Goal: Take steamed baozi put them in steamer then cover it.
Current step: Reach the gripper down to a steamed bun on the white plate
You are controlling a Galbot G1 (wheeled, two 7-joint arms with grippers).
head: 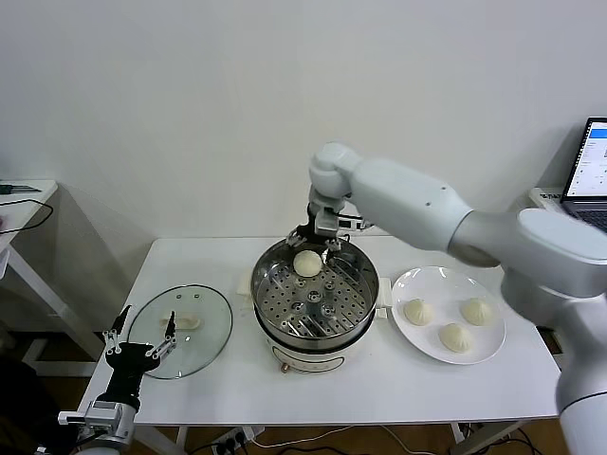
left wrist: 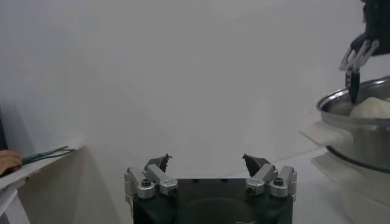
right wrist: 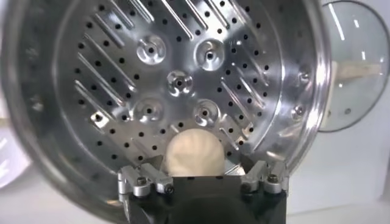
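Head view, cover [head: 180, 332] handle crosswise, flat

In the right wrist view, the lower part of the baozi [right wrist: 194, 152] on the perforated tray is hidden behind the right gripper [right wrist: 201, 173] body, and the steamer [right wrist: 73, 36] rim runs off the picture's edges. In the head view, the laptop [head: 590, 175] is cut off at the right edge. The left gripper [head: 140, 338] partly overlaps the cover [head: 194, 332] near the tabletop's front left corner. In the left wrist view, only part of the steamer shows.
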